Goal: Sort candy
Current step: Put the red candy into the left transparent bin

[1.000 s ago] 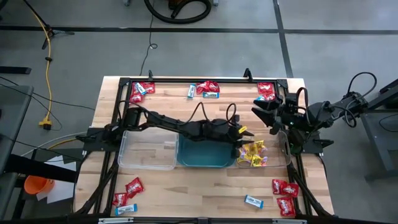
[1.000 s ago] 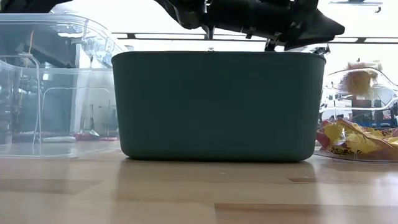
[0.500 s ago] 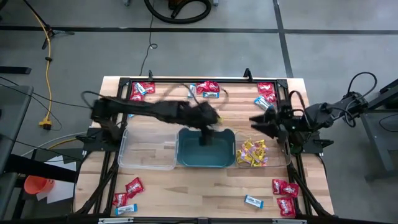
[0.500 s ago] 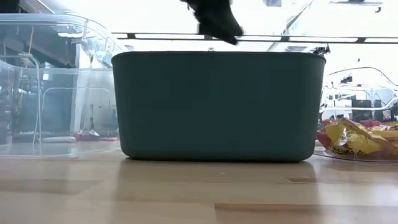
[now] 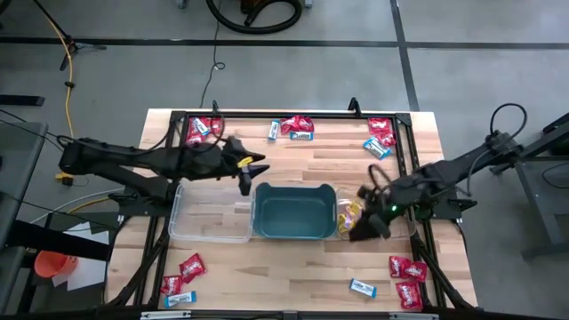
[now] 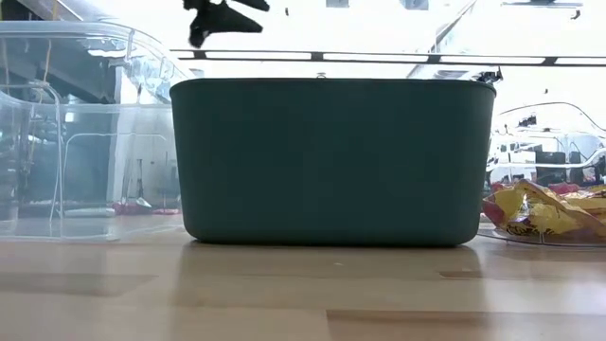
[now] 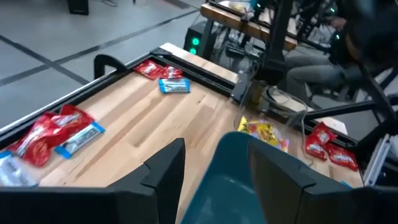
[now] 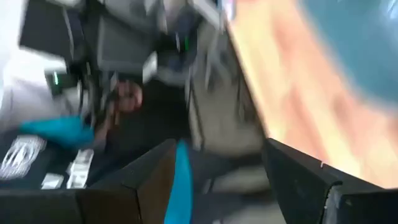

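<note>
Three kinds of candy lie about the bench [image 5: 293, 267]: glossy red packets [image 5: 407, 267], small blue-and-white ones [image 5: 362, 287], and crinkled yellow ones [image 5: 359, 216] heaped in the clear bin [image 5: 402, 203] to the right of the teal tub [image 5: 294, 212]. Red and blue-and-white packets cluster along the far edge and at both near corners; another clear bin [image 5: 212, 213] sits to the left of the tub, and I cannot tell whether anything is in it.

The packets look very light, thin and flat, in slick crinkly film that bends and slides readily. They probably skate on the smooth wood if nudged sideways, so a straight downward pinch across the short width, at mid-length, seems safest. Overlapping packets risk coming up in pairs. The tub is matte, opaque, with rounded corners; the bins are hard, clear and thin-walled.

The left pincer [image 5: 252, 169] hangs above the bench just beyond the tub's far left corner, its fingers [image 7: 163, 167] parted with nothing between them. The right pincer [image 5: 364, 228] is high above the near side of the yellow heap's bin; its jaws stand apart in the right wrist view, and no packet shows between them.
</note>
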Robot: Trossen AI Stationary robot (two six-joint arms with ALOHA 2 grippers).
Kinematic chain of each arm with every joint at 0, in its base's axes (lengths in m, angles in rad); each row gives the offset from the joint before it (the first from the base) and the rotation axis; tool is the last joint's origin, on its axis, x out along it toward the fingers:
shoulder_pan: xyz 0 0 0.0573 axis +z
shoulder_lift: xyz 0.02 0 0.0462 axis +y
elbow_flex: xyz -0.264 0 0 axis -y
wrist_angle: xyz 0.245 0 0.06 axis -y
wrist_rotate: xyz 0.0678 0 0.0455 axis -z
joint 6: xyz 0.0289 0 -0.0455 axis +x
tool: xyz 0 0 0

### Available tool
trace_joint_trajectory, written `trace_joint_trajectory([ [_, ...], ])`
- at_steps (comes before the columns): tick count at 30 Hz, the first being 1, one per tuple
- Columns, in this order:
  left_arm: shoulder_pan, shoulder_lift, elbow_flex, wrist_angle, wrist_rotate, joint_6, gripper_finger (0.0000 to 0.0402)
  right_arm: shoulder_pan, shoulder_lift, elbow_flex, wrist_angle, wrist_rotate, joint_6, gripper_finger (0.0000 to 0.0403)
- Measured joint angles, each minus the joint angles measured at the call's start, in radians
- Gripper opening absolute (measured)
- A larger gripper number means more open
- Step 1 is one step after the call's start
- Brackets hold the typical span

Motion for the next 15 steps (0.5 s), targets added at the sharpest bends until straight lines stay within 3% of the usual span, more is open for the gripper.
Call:
trace_joint_trajectory([
  [3,-0.011,-0.043,-0.036,-0.003,-0.016,-0.017,0.0161,0.046,0.053,0.0,0.0,-0.114,0.093,0.0236],
  [6,-0.014,-0.055,-0.042,-0.002,-0.016,-0.017,0.016,0.114,0.088,0.0,-0.002,-0.151,0.173,0.0236],
  [15,0.007,-0.057,-0.042,-0.001,-0.016,-0.005,0.016,0.34,0.143,0.0,-0.106,-0.087,0.48,0.0236],
])
